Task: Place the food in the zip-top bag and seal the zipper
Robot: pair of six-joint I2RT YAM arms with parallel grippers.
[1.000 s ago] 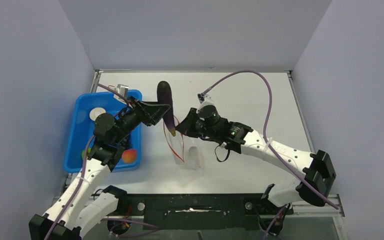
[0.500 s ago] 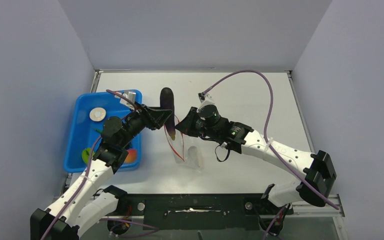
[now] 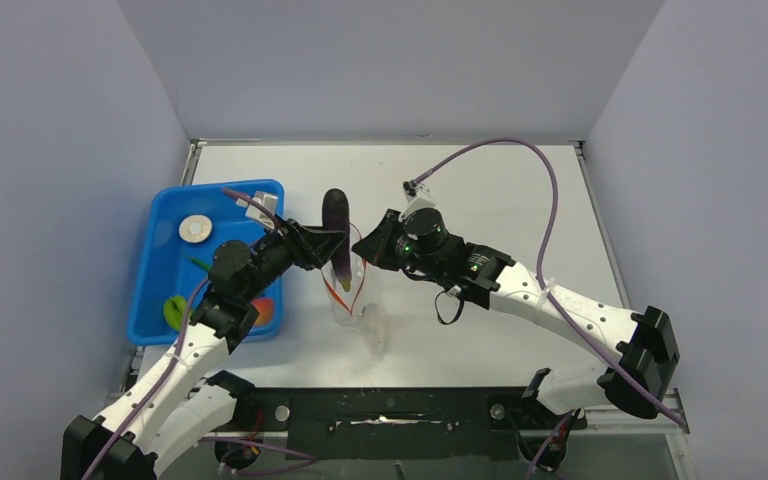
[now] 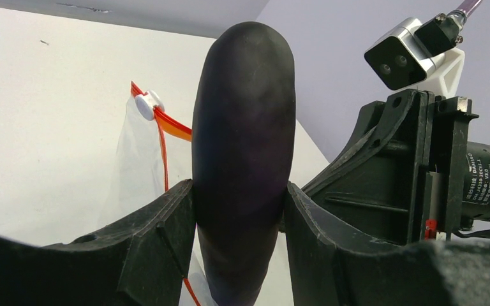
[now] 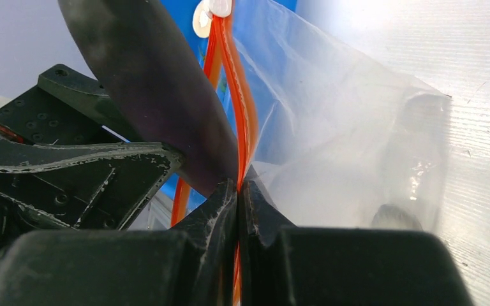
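My left gripper (image 3: 332, 246) (image 4: 239, 191) is shut on a long, smooth, dark purple toy food (image 3: 335, 214) (image 4: 242, 121), held upright. Its lower tip sits at the open mouth of the clear zip-top bag (image 3: 365, 318) (image 5: 351, 134), between the two sides of the red zipper (image 3: 359, 287) (image 5: 241, 108) (image 4: 164, 124). My right gripper (image 3: 368, 254) (image 5: 238, 186) is shut on the zipper strip and holds that edge up. A pale disc (image 3: 194, 229), a lime-green fruit (image 3: 174, 310) and an orange-red fruit (image 3: 264, 312) lie in the blue tray (image 3: 163, 205).
The blue tray stands at the left of the white table (image 3: 480, 190), right behind my left arm. The bag's white slider (image 4: 145, 105) (image 5: 215, 7) sits at the far end of the zipper. The two grippers are very close together over the bag. Grey walls enclose the table.
My left arm has brought the purple food straight down, to the bag's mouth. The right gripper and the bag have shifted slightly, its grip on the zipper unchanged.
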